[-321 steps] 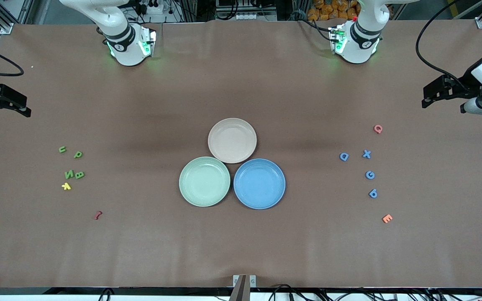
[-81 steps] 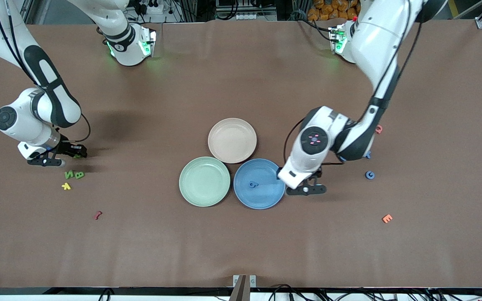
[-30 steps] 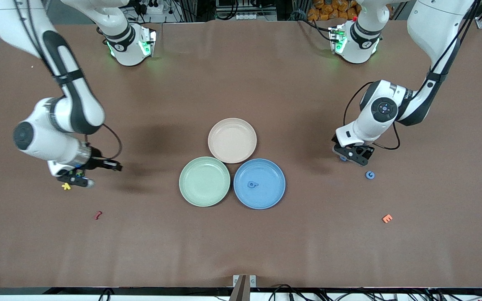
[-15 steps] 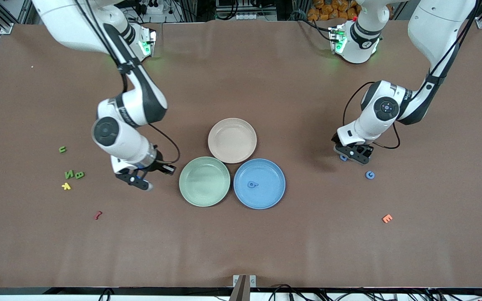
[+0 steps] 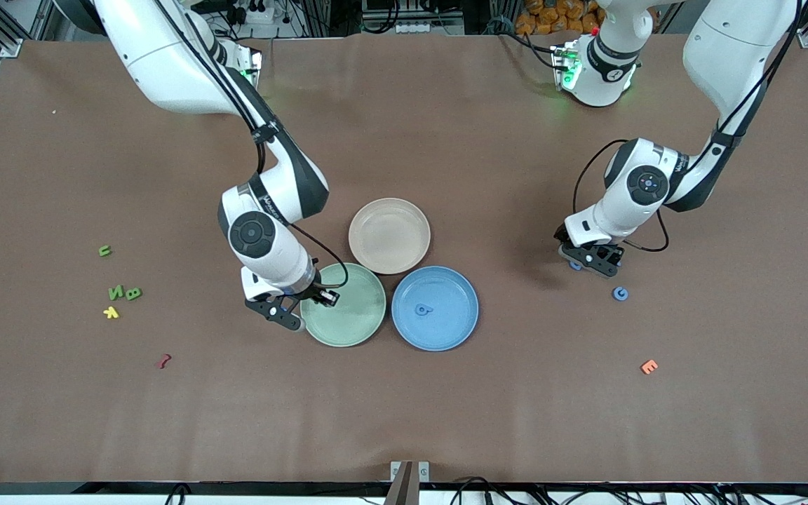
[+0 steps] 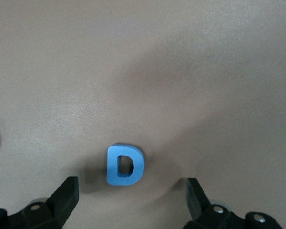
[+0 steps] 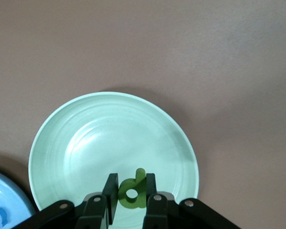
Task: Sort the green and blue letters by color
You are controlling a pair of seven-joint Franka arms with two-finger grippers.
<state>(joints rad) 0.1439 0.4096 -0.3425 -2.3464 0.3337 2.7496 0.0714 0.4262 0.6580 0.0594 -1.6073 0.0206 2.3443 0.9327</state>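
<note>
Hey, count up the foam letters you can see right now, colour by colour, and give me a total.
Green: 4 (U, N, B, green P in the right gripper)
Blue: 3 (D, G, blue P on the blue plate)
Yellow: 1 (yellow letter)
Dark red: 1 (dark red letter)
Orange: 1 (orange E)
Total: 10 in view; the left arm may hide more.

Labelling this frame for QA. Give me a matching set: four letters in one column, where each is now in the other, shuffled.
1. green P
2. blue D
3. blue P
4. blue G

a. in the blue plate
b. on the table, nearer the camera than the left gripper
c. held in the right gripper over the green plate
d. on the table between the open left fingers

1-c, 2-d, 3-a, 4-b
</note>
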